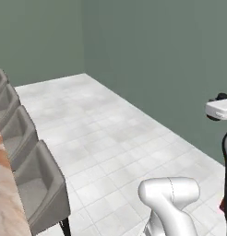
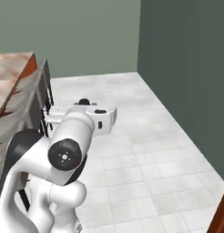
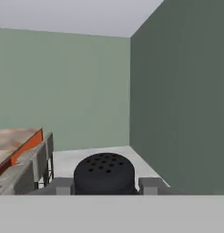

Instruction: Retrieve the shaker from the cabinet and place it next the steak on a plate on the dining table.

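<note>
At the far left of the left base view a strip of the marbled table [image 1: 3, 184] runs along the edge, with a row of grey chairs [image 1: 39, 189] drawn up just beside it, their backs toward the open floor. Right of the chairs lies the pale tiled floor [image 1: 110, 138], reaching back to the green wall [image 1: 147, 50]. At the lower middle of that view the white arm [image 1: 170, 203] rises, and at the right edge a white part of the hand sticks in from the side. In the right base view the table [image 2: 11, 73] shows at the upper left with its red-brown edge, the chairs [image 2: 34, 98] lined up against it, and the arm [image 2: 63, 154] stands in the lower left, its hand turned level and pointing away over the floor [image 2: 145, 136]; the darker wall [image 2: 186, 68] closes the right side. In the hand view the table [image 3: 13, 141] and chairs [image 3: 38, 161] sit at the left, the room's corner stands a little right of the middle, and the shaker [image 3: 104, 174] sits at the bottom centre: a dark round body, its dotted top facing the camera. The gripper [image 3: 104, 185] is closed narrow on the shaker, one grey finger [image 3: 61, 185] pressed to its left side and the other to its right, so the shaker is carried in the air above the floor, well apart from the table.
</note>
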